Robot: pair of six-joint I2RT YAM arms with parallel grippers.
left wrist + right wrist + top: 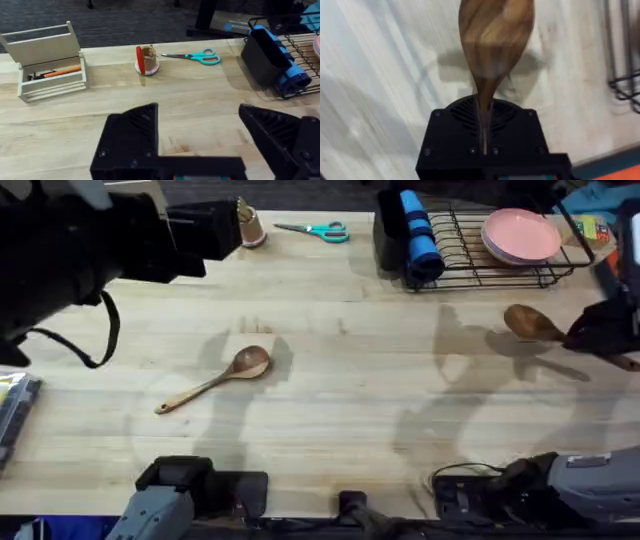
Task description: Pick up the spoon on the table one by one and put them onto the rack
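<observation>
Right claw: jaws closed on the neck of the darker spoon, just below its bowl. In the right wrist view the bowl projects straight ahead of the fingers, blurred, with its shadow on the counter beneath, so it looks lifted clear.

Overhead: held spoon sits at the right side of the counter, bowl pointing toward 9 o'clock, handle running back toward 3–4 o'clock under the claw.

Rack lies toward 11–12 o'clock from the held spoon, near. Its black cutlery holder is at the rack's 9 o'clock end, beyond the pink plates. Judgement: the carry runs up and leftward, and the spoon's long axis needs tipping upright for the holder.

Left claw: jaws wide apart, holding nothing, raised above the counter's far left.

Light spoon lies flat left of centre, bowl toward 2 o'clock, handle toward 8 o'clock. Left arm is the nearer one.
</observation>
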